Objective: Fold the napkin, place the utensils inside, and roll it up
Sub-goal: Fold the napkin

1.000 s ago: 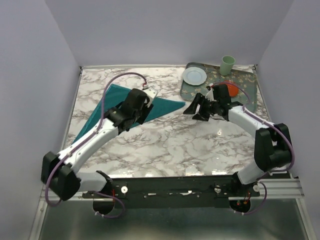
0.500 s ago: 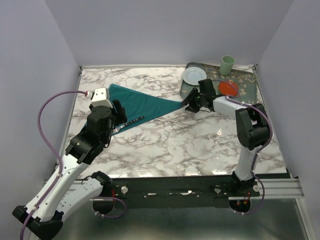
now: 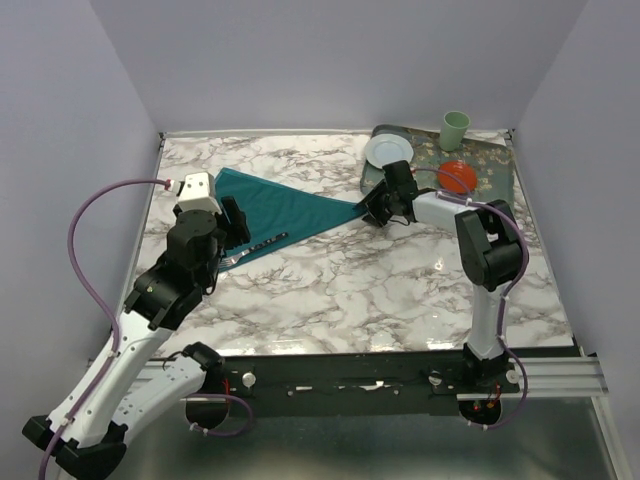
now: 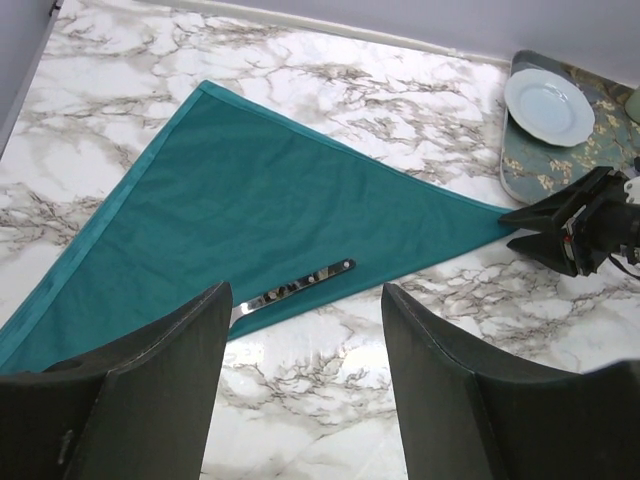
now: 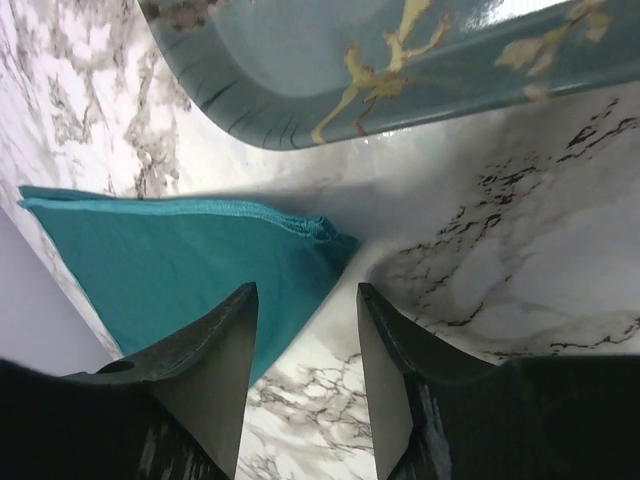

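Right wrist view puts the right gripper point(image 5: 306, 292) low over the marble table point(image 5: 520, 260), jaws apart and holding nothing; the right-hand tip of the teal napkin point(image 5: 180, 260) lies just ahead of its fingertips, and the patterned tray point(image 5: 300, 110) is just beyond. The napkin lies flat as a folded triangle on the far left part of the table; one slim silvery utensil point(image 4: 318, 277) rests on it along the near edge. The left gripper point(image 4: 306, 292) hovers above that utensil, also spread wide and empty.

The step in hand looks like taking the napkin's tip, either to start the roll or to make a further fold. To do it well, the right fingers should go down flat against the marble so that both layers of the hem come between them; they should close fully before any lift, since a pinch on the top layer alone would likely peel the fold open. The lift should be low and slow so the utensil does not slide off the cloth; the wrist should stay clear of the tray's rim.
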